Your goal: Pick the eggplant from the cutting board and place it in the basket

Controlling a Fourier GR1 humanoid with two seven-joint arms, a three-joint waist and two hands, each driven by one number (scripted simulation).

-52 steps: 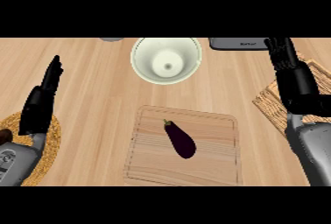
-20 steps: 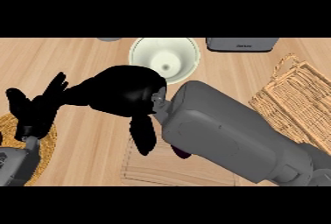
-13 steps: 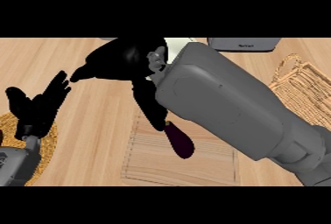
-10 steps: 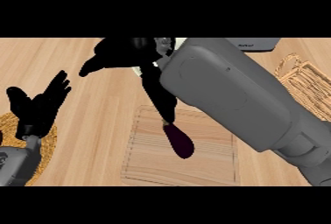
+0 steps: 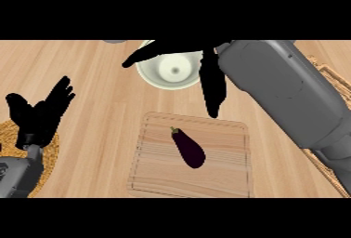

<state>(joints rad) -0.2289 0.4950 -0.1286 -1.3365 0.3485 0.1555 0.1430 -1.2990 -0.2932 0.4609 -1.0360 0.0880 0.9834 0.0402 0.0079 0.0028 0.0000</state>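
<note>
Nothing readable from where I'm looking, honestly: no labels, brands or numbers on my cutting board (image 5: 219, 172), the eggplant (image 5: 188, 148) or the bowl (image 5: 168, 74).

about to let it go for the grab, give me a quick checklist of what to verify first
1. Eggplant lies on the cutting board, nothing on top of it: ok.
2. Right robot hand open, fingers straight: ok.
3. Right robot hand over the eggplant: not ok, it is above the bowl, one finger reaching the board's far edge.
4. Left robot hand resting open at the left, away from the board: ok.
5. Basket free to receive: cannot tell, the right forearm hides most of it.
</note>
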